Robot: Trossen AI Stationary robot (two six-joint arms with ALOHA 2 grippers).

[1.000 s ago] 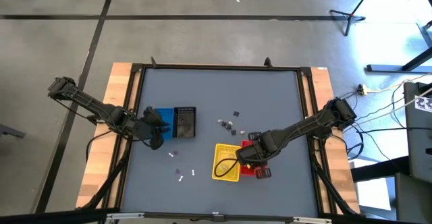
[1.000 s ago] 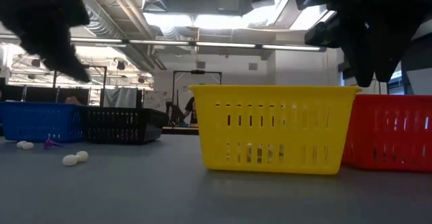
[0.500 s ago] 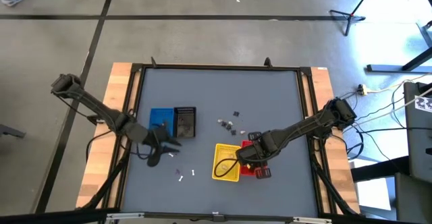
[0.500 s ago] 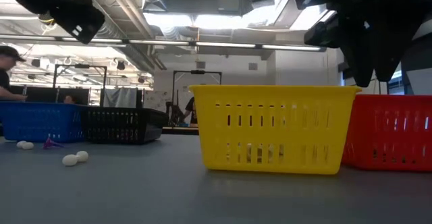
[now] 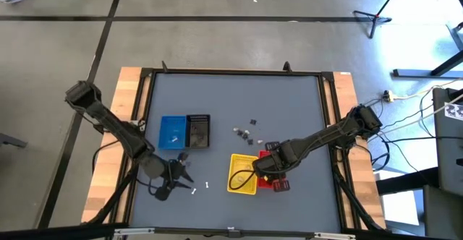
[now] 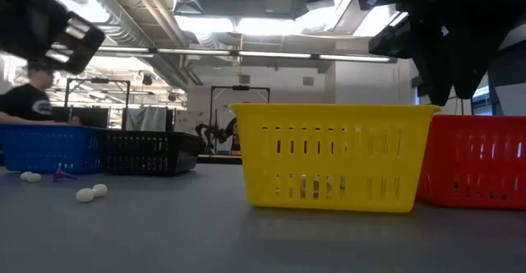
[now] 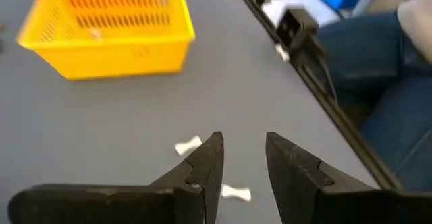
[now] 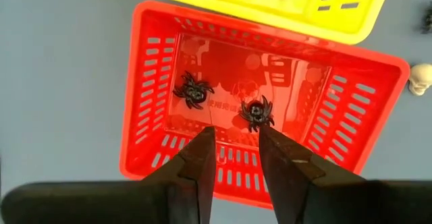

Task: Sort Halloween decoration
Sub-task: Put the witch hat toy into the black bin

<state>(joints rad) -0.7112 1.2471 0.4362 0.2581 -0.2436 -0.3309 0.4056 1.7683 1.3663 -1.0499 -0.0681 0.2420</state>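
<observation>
Two dark, near-black jointed arms, slim links with bulkier blocks at the joints; left arm (image 5: 108, 121) enters from frame left, right arm (image 5: 325, 135) from frame right. Each ends in two matte black tapered fingers, left gripper (image 7: 241, 158), right gripper (image 8: 236, 150). Black cable loops beside the left arm's forward link.

Overhead, table-level, wrist views, sharing yellow basket (image 5: 243, 174)

The desk (image 5: 289, 110) has a smooth matt grey top edged in pale wood. The yellow basket (image 7: 108, 28) and red basket (image 8: 263, 102) look like glossy slotted plastic.
</observation>
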